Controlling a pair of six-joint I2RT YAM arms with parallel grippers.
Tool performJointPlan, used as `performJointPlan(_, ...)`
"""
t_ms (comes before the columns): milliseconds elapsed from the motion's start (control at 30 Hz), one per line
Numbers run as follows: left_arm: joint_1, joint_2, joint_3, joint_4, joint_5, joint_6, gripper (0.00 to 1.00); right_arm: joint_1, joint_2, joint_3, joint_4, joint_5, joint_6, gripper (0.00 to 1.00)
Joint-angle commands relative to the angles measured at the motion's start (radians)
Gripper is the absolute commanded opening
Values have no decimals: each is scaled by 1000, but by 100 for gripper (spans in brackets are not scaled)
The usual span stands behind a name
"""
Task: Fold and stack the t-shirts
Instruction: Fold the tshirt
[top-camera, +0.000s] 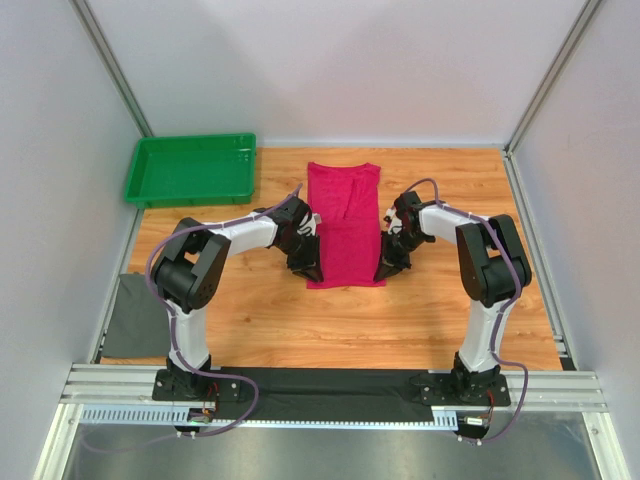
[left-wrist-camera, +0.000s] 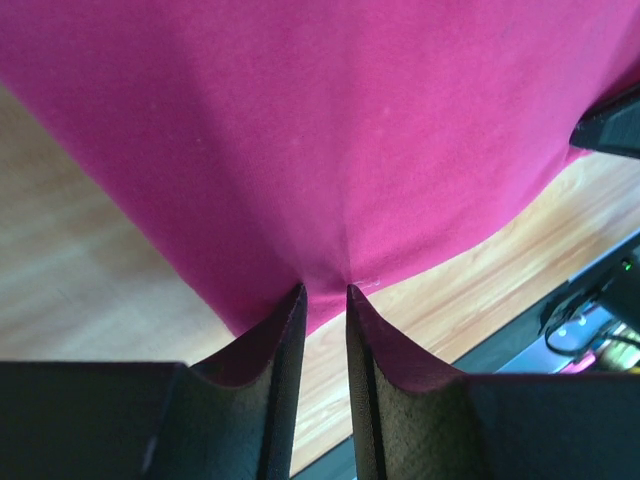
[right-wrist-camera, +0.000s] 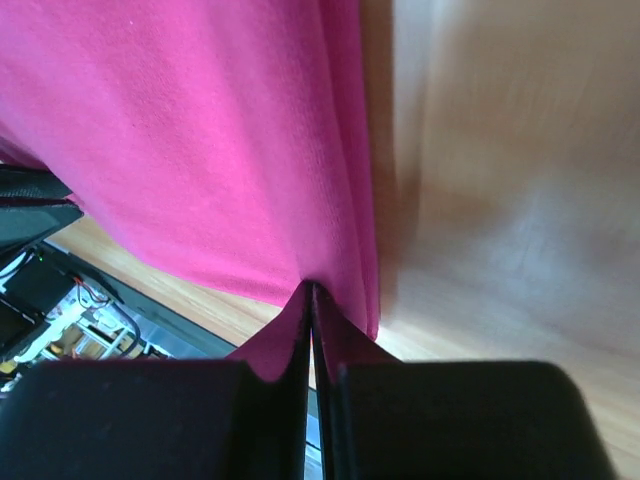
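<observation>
From above, your shirt (top-camera: 345, 215) lies in the middle of the table (top-camera: 300, 330) as a narrow strip running 12 to 6 o'clock, neck end far, sleeves already tucked in. So the lengthwise folds look done. The left claw (top-camera: 312, 268) sits at the strip's 7 o'clock corner and the right claw (top-camera: 385, 268) at its 5 o'clock corner, both on the near hem. The tray (top-camera: 190, 200) stands at 10 o'clock and a grey cloth (top-camera: 130, 315) lies at 8 o'clock by the table edge. This is the only pink shirt you can see, and no stack has been started.

In the left wrist view, the left claw (left-wrist-camera: 325, 292) is drawn narrow, with a thin slit between the fingers. The shirt (left-wrist-camera: 320, 130) puckers to a point right at the tips, so you appear to have that corner pinched.

In the right wrist view, the right claw (right-wrist-camera: 312, 290) is pressed flat together, and the shirt (right-wrist-camera: 200, 130) gathers into its tips. Bare table (right-wrist-camera: 500, 200) shows toward 3 o'clock.

My read is that you're about midway on this shirt. Both near corners are gripped, being pulled toward 6 o'clock. The crosswise fold and the stacking are yet to do.
</observation>
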Motion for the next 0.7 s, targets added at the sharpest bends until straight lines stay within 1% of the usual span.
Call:
performJointPlan(0, -46, -30, -133, -47, -72, 35, 31, 6, -55, -150, 36, 96, -5, 2)
performJointPlan(33, -60, -84, -159, -50, -66, 33, 31, 9, -92, -232, 36, 85, 10, 2)
performJointPlan(67, -91, -118, -211, -64, -61, 33, 31, 17, -136, -276, 41, 74, 44, 2)
performJointPlan(100, -109, -158, -234, -77, -63, 28, 31, 21, -235, -314, 43, 51, 64, 2)
performJointPlan(133, -123, -248, -254, -90, -55, 21, 32, 36, -286, -383, 29, 45, 79, 2)
performJointPlan(167, -138, -299, -297, -94, -38, 10, 34, 41, -382, -406, 14, 40, 95, 3)
performJointPlan(200, -139, -346, -311, -98, -18, -2, 35, 41, -429, -422, -8, 42, 96, 4)
performJointPlan(233, -140, -436, -320, -105, -4, -25, 39, 40, -467, -419, -54, 54, 96, 6)
performJointPlan(267, -140, -477, -314, -134, -13, -28, 42, 40, -530, -404, -74, 82, 90, 8)
performJointPlan(300, -139, -532, -303, -145, -44, -33, 45, 41, -549, -385, -97, 91, 84, 17)
performJointPlan(333, -132, -546, -277, -150, -52, -24, 47, 37, -557, -338, -99, 102, 78, 22)
performJointPlan(367, -114, -549, -264, -141, -52, -16, 47, 37, -542, -312, -96, 120, 69, 28)
performJointPlan(433, -83, -506, -239, -84, -18, -12, 46, 37, -480, -244, -85, 116, 64, 29)
performJointPlan(467, -67, -476, -209, -59, 3, -16, 45, 35, -401, -173, -74, 79, 72, 28)
performJointPlan(500, -30, -403, -191, -30, 57, -19, 43, 35, -358, -131, -47, 56, 80, 28)
performJointPlan(533, -21, -365, -172, -1, 72, -22, 39, 35, -319, -96, -31, 35, 92, 28)
performJointPlan(567, -13, -327, -127, 52, 83, -30, 38, 35, -249, -33, -11, -1, 110, 26)
performJointPlan(600, -7, -251, -104, 76, 103, -30, 37, 35, -217, -2, 18, -16, 145, 23)
performJointPlan(633, -5, -210, -78, 94, 114, -31, 35, 35, -184, 24, 29, -31, 162, 21)
performJointPlan(667, -4, -171, -20, 108, 120, -27, 34, 35, -131, 52, 42, -53, 175, 18)
